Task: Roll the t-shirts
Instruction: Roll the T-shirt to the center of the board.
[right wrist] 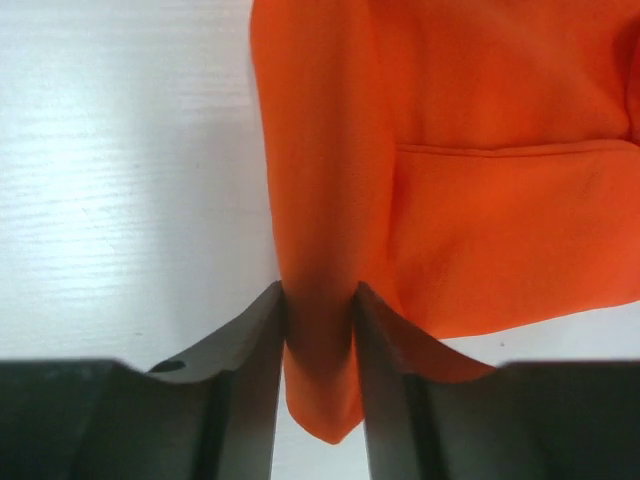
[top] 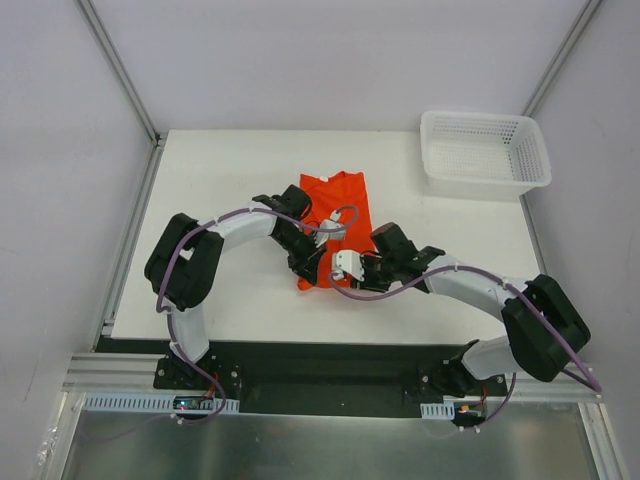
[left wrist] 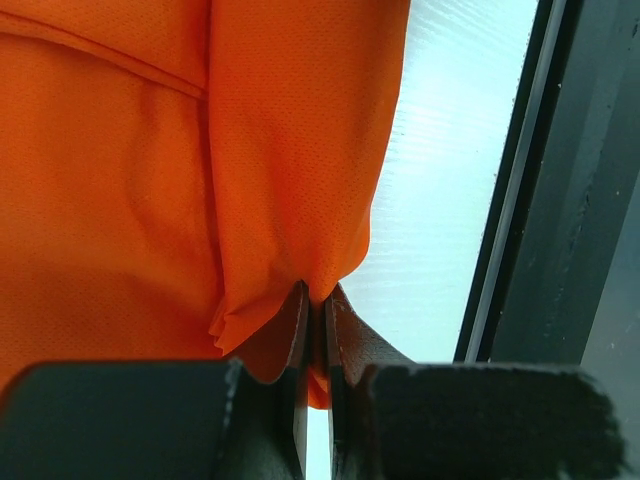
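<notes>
Overhead: the orange t-shirt [top: 335, 195] lies folded narrow on the table [top: 220, 180], not yet rolled. Left wrist: the left gripper [left wrist: 317, 300] is clamped on its corner. Right wrist: the right gripper [right wrist: 320, 295] is closing around a fold. Rolling seems barely begun.

From above, the near end of the orange-red t-shirt [top: 335, 192] lies hidden under the left gripper [left wrist: 318, 298] and right gripper [right wrist: 318, 292], whose fingertips cannot be made out there. The 2 wrist views cut the t-shirt off at their edges, and the finger bases blur.
</notes>
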`<control>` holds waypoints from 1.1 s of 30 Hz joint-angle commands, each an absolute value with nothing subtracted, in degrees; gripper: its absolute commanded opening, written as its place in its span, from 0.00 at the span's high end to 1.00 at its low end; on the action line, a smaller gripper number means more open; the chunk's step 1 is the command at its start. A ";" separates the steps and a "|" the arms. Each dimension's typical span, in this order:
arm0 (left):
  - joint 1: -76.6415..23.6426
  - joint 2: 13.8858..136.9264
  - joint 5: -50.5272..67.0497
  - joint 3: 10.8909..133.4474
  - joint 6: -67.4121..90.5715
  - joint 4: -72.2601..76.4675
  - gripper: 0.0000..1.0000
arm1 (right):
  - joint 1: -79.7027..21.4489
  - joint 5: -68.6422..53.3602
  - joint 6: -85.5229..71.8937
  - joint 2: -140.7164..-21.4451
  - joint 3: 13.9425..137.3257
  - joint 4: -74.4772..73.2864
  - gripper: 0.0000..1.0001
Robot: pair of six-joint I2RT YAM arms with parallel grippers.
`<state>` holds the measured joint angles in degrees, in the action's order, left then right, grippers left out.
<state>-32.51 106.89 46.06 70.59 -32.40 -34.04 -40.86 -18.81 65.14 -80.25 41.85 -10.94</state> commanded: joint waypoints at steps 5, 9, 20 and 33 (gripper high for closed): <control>-29.80 106.61 52.46 69.44 -29.27 -38.31 1.00 | -37.62 -30.46 66.25 -83.05 50.61 -30.18 0.90; -27.34 107.40 58.08 69.78 -27.68 -42.97 1.00 | -34.99 -39.09 73.18 -89.37 58.08 -48.21 0.95; -24.53 118.03 60.05 78.39 -26.55 -51.33 0.87 | -28.39 -47.63 78.22 -114.15 81.18 -74.08 0.96; -10.46 105.22 39.92 71.99 -19.59 -40.35 0.59 | -27.42 -49.13 75.96 -134.81 100.36 -89.03 0.95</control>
